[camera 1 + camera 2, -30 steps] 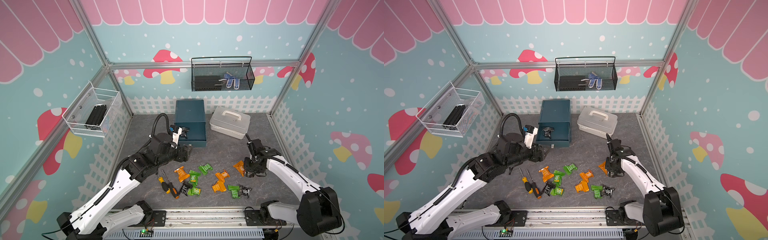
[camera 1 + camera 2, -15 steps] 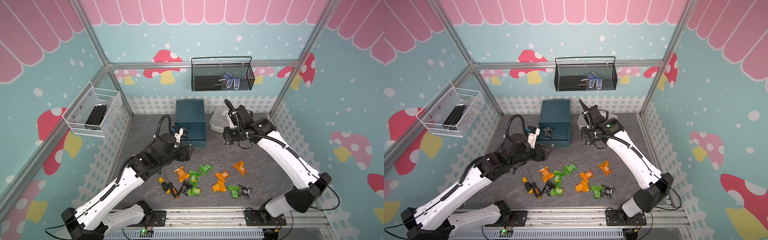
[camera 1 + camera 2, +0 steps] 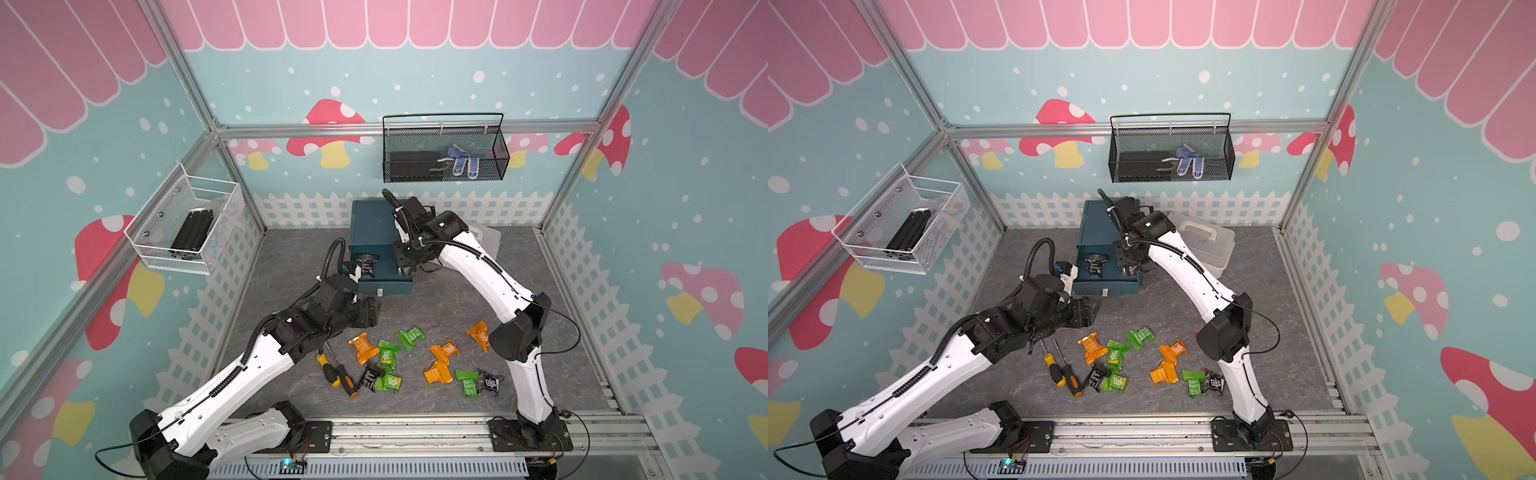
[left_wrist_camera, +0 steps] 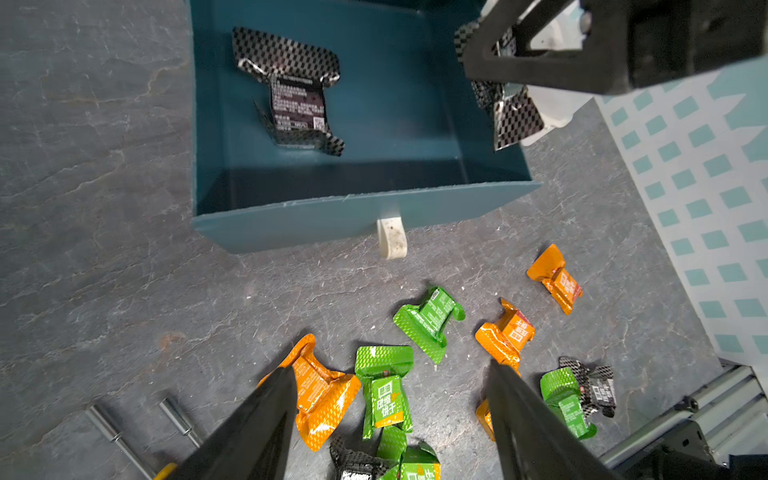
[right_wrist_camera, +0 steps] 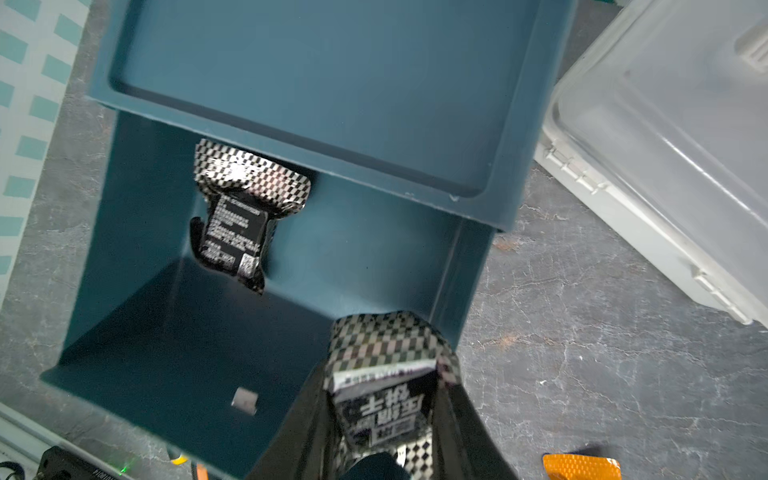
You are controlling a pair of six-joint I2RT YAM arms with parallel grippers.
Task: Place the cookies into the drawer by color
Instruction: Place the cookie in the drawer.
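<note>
One black checkered foil cookie packet [image 5: 374, 340], clenched in my right hand [image 5: 378, 399], is now off the grey counter [image 5: 582, 332] and hangs over the rim of the open dark teal plastic drawer [image 5: 166, 332]. Dropping it looks next. My left hand [image 4: 390, 370] is released, empty.

Right arm [image 3: 478, 266] is stretched way forward, wrist bent down, right gripper [image 5: 382, 415] clamped on a black cookie [image 5: 374, 345]. Left arm [image 3: 249, 374] is angled low, left gripper [image 4: 390, 370] spread wide.

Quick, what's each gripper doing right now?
Left gripper: open, holding nothing.
Right gripper: shut on a black cookie.
</note>
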